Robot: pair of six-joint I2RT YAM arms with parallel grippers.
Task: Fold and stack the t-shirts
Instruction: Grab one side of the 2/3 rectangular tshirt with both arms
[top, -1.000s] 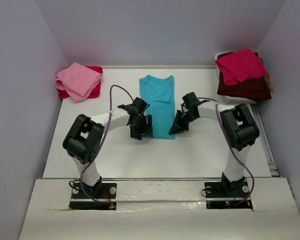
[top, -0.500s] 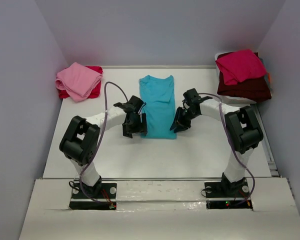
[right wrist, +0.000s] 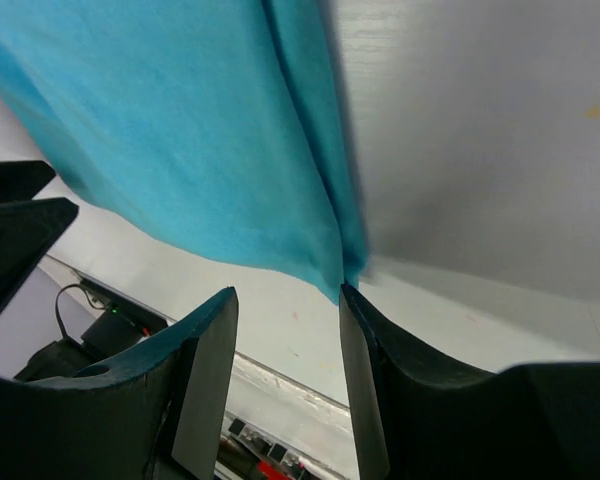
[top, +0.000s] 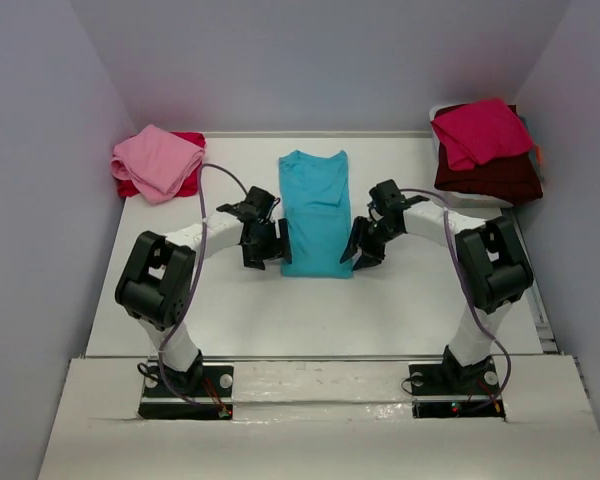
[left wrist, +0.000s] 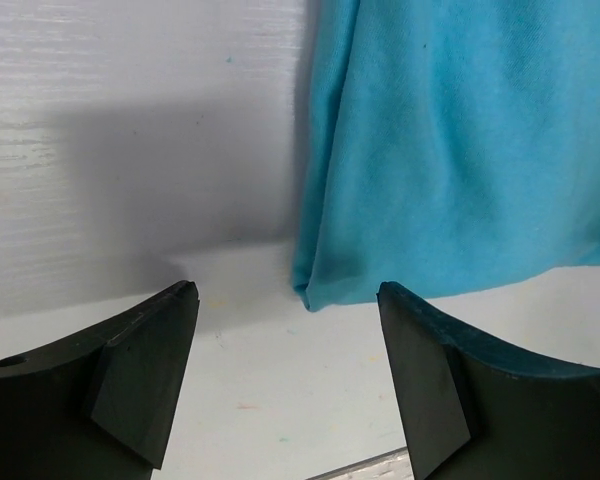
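Turquoise t-shirt [top: 315,212] lies flat as a long folded strip at the centre of the table [top: 310,320], collar toward the top of the frame, near hem toward my bases. My left gripper [top: 263,243] stands just left of the strip's lower left corner with its jaws spread wide and nothing between them; the left wrist view shows that corner lying on the table just beyond the gap. A second ago this gripper sat lower in the frame, over that corner; it has since drawn off to the left and slightly upward. My right gripper [top: 365,243] is at the strip's lower right corner, position barely changed, its jaws parted and pinching nothing, the cloth edge just at one fingertip [right wrist: 348,300]. The strip itself has not shifted. Pink shirt [top: 158,160] rests on a red shirt [top: 190,182] at upper left; crimson shirt [top: 480,130] rests on a dark maroon shirt [top: 490,178] at upper right, both stacks unchanged.
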